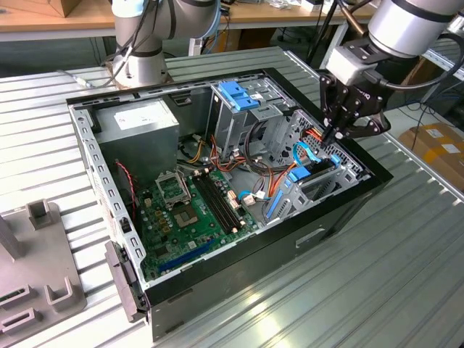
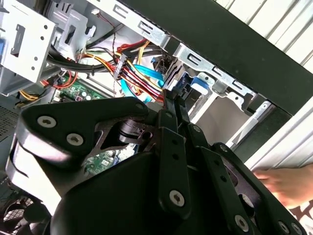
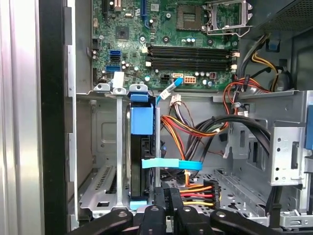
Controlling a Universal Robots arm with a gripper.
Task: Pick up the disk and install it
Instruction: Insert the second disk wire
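Blue plastic rails mark the disk (image 3: pixel 142 147), which stands on edge inside the metal drive cage (image 3: pixel 105 161) at the right side of the open computer case (image 1: pixel 239 268), as the exterior view shows it. In the first wrist view a blue tab caps its far end and a blue ribbon cable (image 3: pixel 171 164) crosses its side. It looks seated in the bay, or nearly so.

Claw (image 1: pixel 338 134) hangs directly over that bay, fingertips drawn close together at the disk's near end. They neither pinch the rail nor touch it; nothing is visibly lifted.

Judged handling: the disk is a stiff, dense metal block, heavy for its size, and sensitive to knocks. Its smooth face would slip, and the plastic rails flex slightly. Best hold is across the two rails or the end tab, never on the labelled face.

Motherboard (image 3: pixel 166 39) lies on the case floor beyond the cage; power cables (image 3: pixel 195 129) crowd the space just beside the disk. A person's hand (image 2: pixel 288 183) rests outside the case wall, on the ribbed tabletop (image 1: pixel 362 290).
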